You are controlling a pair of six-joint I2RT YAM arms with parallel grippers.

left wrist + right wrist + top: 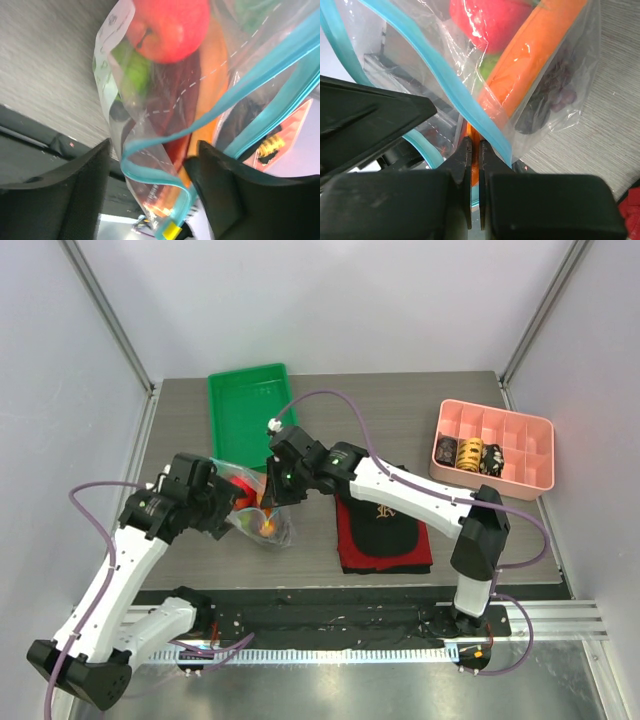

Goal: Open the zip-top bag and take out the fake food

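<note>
Inside zip-top bag (264, 524), half-hidden grapes (554, 92)

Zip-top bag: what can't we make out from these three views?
- Mouth sealed or open: top external, the left pincer and right pincer cover the top of the zip-top bag; the wrist views cut the zip strip at frame edges.
- Grip of the left pincer: left wrist, film fills the gap, contact unclear.
- Shape of the grape bunch: right wrist, dark blur behind crinkled film.
- Contents of the pink box: top external, too small.
</note>
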